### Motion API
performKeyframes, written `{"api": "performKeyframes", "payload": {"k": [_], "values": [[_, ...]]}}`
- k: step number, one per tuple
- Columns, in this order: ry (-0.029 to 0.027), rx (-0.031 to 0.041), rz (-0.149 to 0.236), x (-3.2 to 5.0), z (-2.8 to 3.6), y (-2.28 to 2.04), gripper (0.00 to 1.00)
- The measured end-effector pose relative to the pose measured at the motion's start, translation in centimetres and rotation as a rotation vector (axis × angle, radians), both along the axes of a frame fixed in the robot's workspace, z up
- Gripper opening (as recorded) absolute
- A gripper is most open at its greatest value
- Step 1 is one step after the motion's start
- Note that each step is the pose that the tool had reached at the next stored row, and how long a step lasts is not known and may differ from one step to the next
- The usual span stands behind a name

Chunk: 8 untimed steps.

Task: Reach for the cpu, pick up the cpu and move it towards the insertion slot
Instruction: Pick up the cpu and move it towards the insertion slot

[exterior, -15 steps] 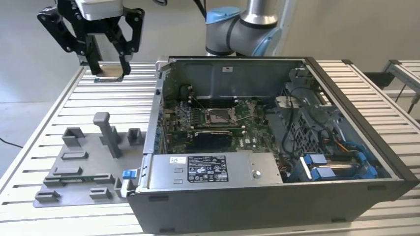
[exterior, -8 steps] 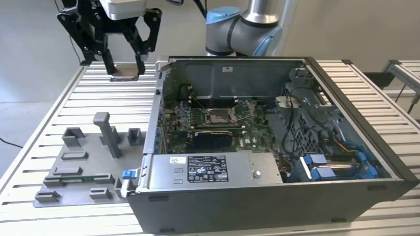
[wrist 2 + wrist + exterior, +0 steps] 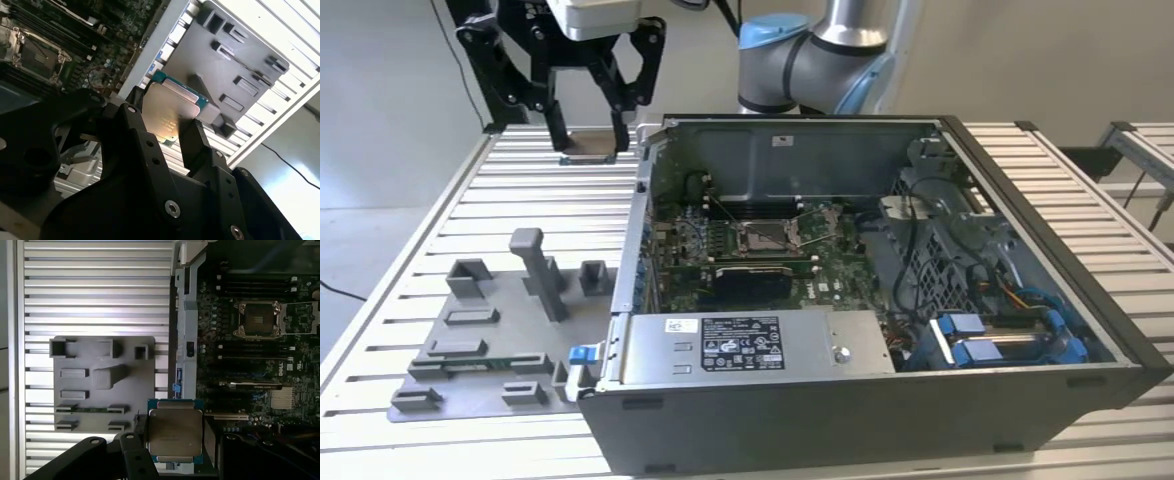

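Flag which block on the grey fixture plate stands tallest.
The narrow post near the middle of the fixture plate; the other blocks all stand clearly lower.

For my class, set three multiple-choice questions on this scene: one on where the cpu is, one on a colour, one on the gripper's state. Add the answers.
1. Where is the cpu?
A in the insertion slot
B lying on the table
C in the gripper, outside the computer case

2. What colour is the fixture plate?
A grey
B red
C yellow

3. What state is the gripper in?
A open, empty
B shut on the cpu
C shut on a cable

Answers:
1 C, the chip hangs in the gripper beside the case.
2 A, the plate is plain grey.
3 B, the jaws close on the cpu's edges.
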<state>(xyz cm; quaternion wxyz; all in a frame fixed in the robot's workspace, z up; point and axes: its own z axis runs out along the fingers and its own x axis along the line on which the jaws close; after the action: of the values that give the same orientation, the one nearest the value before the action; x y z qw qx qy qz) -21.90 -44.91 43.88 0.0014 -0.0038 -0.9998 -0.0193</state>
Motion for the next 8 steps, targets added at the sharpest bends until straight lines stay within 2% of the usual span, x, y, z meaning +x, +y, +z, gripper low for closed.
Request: {"api": "performKeyframes", "payload": {"k": [8], "values": [[0.0, 0.0, 0.0, 1.08, 0.0, 0.03, 0.0]]}}
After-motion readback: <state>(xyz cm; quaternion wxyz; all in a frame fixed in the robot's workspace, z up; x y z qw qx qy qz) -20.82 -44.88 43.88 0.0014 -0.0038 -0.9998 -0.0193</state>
